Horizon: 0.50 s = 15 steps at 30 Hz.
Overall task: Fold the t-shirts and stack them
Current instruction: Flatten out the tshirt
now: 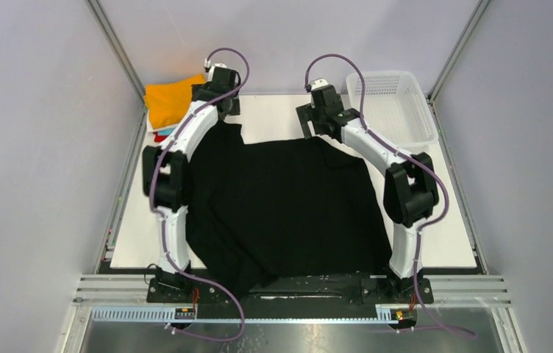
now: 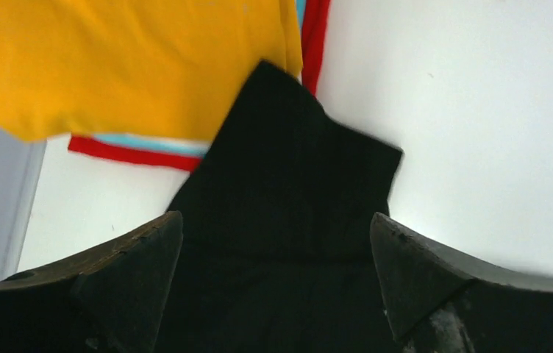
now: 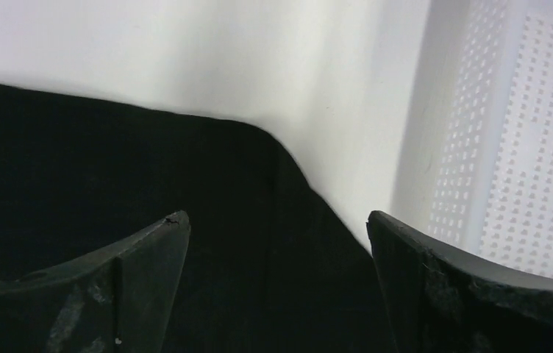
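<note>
Black t-shirt [image 1: 288, 206] is laid spread on table [image 1: 450, 235] — left gripper [image 2: 275, 220] and right gripper [image 3: 277, 217] are held wide open, empty, above its far edge.

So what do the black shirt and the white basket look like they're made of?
Black shirt: probably soft knit cloth with a matte finish; it lies limp on the table with folds and wrinkles. White basket: looks like rigid plastic, smooth and slightly glossy, its walls pierced by regular rows of small moulded holes.
</note>
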Tool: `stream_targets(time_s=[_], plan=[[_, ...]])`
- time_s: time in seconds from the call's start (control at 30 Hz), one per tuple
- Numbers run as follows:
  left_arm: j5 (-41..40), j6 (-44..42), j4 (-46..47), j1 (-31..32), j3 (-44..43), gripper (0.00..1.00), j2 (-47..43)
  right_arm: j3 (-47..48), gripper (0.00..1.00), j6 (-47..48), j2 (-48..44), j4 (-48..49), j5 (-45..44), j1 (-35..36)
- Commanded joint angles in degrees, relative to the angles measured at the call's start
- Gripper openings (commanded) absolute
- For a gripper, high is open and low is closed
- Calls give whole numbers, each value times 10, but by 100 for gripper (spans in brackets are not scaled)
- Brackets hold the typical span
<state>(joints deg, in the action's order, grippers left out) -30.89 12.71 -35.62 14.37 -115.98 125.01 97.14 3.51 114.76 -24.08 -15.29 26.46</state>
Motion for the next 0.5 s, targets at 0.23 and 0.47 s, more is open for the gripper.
stream_targets(time_s=[0.23,0.47], plan=[[168,165,96,3,379,99,-359,-172,99,-139,-112,56,233,-1],[229,197,115,2,520,99,-374,-85,100,-157,3,-17,234,-1]])
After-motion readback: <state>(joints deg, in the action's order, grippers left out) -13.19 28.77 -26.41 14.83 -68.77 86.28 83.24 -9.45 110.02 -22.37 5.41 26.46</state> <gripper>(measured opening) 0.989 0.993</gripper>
